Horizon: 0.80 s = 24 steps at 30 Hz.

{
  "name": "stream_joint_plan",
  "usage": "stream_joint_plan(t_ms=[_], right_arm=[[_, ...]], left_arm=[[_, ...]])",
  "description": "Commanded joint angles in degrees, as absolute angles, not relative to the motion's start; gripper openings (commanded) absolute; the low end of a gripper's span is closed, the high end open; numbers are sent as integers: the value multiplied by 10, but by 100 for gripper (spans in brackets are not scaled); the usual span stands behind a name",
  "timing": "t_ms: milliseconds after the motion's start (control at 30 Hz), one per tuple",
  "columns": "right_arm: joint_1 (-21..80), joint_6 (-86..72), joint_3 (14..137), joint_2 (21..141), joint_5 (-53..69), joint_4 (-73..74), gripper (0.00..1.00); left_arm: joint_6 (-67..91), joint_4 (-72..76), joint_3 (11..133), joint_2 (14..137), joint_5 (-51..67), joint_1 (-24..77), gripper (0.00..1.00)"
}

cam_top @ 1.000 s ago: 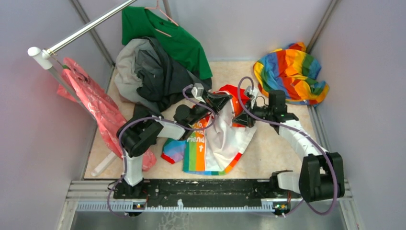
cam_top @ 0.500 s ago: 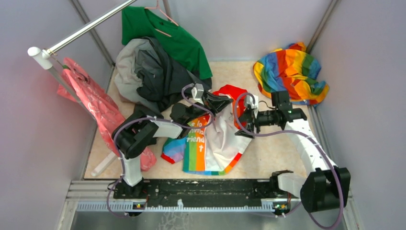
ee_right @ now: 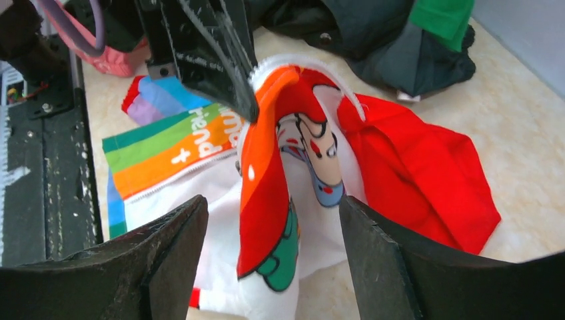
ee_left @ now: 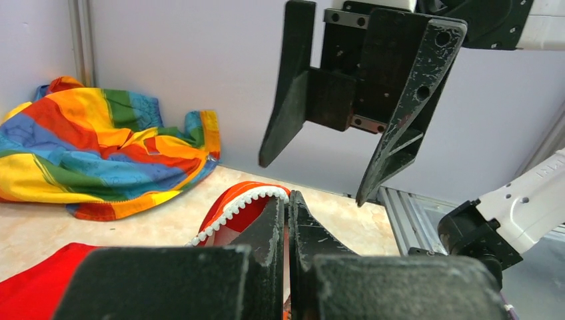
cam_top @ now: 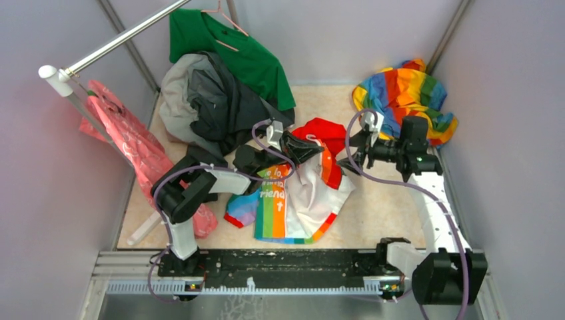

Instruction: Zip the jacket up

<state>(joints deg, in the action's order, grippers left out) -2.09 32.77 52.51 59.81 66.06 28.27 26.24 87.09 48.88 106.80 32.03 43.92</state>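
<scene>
The table (cam_top: pixel 390 210) carries several clothes. In its far right corner lies a rainbow cloth (cam_top: pixel 403 100), and at its far left corner there is a heap with a dark grey garment (cam_top: pixel 223 107) and a green shirt (cam_top: pixel 246 57) on top of it.

The jacket (cam_top: pixel 300 200) is in the middle of the table, a little nearer to the near edge. It is crumpled and open, with the white and rainbow-striped front towards the near edge and the red hood towards the far edge.

The left gripper (cam_top: pixel 320 148) is over the upper part of the jacket. Its jaws are closed and they pinch the jacket at the orange-red zipper strip (ee_right: pixel 263 133), which is lifted from the table into a narrow peak. The right gripper (cam_top: pixel 348 159) hangs just beside this peak, on its right, apart from the cloth. Its jaws are wide open and they hold nothing.

The small white teeth (ee_left: pixel 233 208) run along the edge of the lifted strip. I cannot find the slider in any view.

I judge that the task is at an early step: one side of the zipper is presented, but the two sides are not joined. The next move probably calls for the right jaws to go left and close on the lifted strip. As they take it, the left grip must let go of the strip.
</scene>
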Motion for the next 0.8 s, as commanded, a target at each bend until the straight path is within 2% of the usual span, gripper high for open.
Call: stream_joint_plan(t_ms=[0, 167, 267, 300, 533, 600, 767], right_arm=[[42, 236, 510, 616, 628, 173, 73], [59, 187, 474, 621, 588, 111, 72], [59, 169, 460, 621, 589, 87, 67], [59, 168, 458, 622, 588, 83, 62], [60, 171, 466, 624, 665, 89, 3], [57, 196, 477, 621, 670, 121, 0], [16, 232, 497, 617, 698, 173, 0]], left_arm=[[270, 1027, 488, 1051, 312, 449, 0], [286, 1027, 494, 1062, 284, 455, 0], [290, 1027, 500, 1067, 280, 459, 0], [293, 1027, 502, 1068, 279, 459, 0], [316, 1027, 503, 1072, 266, 458, 0], [328, 1027, 495, 1070, 261, 454, 7], [379, 1027, 441, 1050, 306, 417, 40]])
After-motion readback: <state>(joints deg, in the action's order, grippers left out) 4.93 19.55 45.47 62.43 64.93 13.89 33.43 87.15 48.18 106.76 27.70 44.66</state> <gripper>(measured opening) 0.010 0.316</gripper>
